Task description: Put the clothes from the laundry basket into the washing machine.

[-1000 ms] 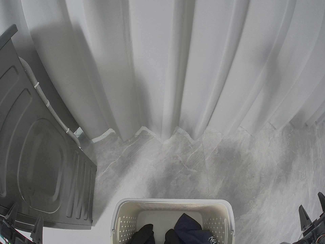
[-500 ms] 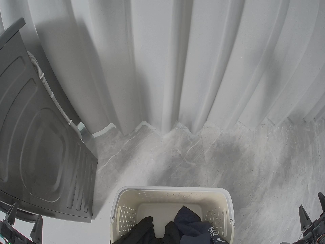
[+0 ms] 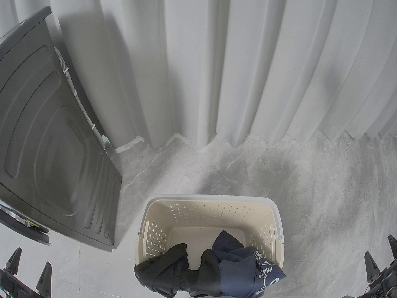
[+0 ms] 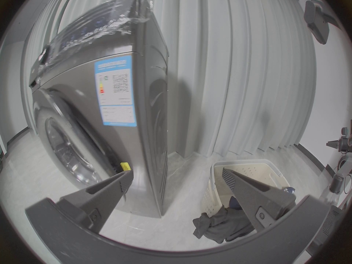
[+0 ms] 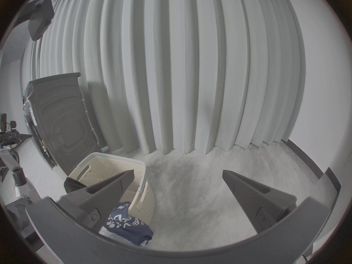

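A cream laundry basket (image 3: 210, 198) stands on the floor right in front of me. A dark grey garment (image 3: 165, 270) and a navy printed garment (image 3: 244, 272) hang over its near rim. The grey washing machine (image 3: 53, 145) stands to the left of the basket, with its round door (image 4: 69, 147) on the face turned away from the basket (image 4: 256, 167). My left gripper (image 3: 32, 256) is low at the near left and is open with nothing in it. My right gripper (image 3: 379, 245) is low at the near right, beside the basket (image 5: 106, 162), also open and holding nothing.
A white pleated curtain (image 3: 231, 63) runs along the back. The floor (image 3: 331, 195) is grey marble tile, with free room to the right of the basket. A drain hose (image 3: 78, 100) runs down the machine's back edge.
The head camera has moved: the basket and machine sit higher in the picture, and more of the clothes shows. Both grippers keep their places and stay open.
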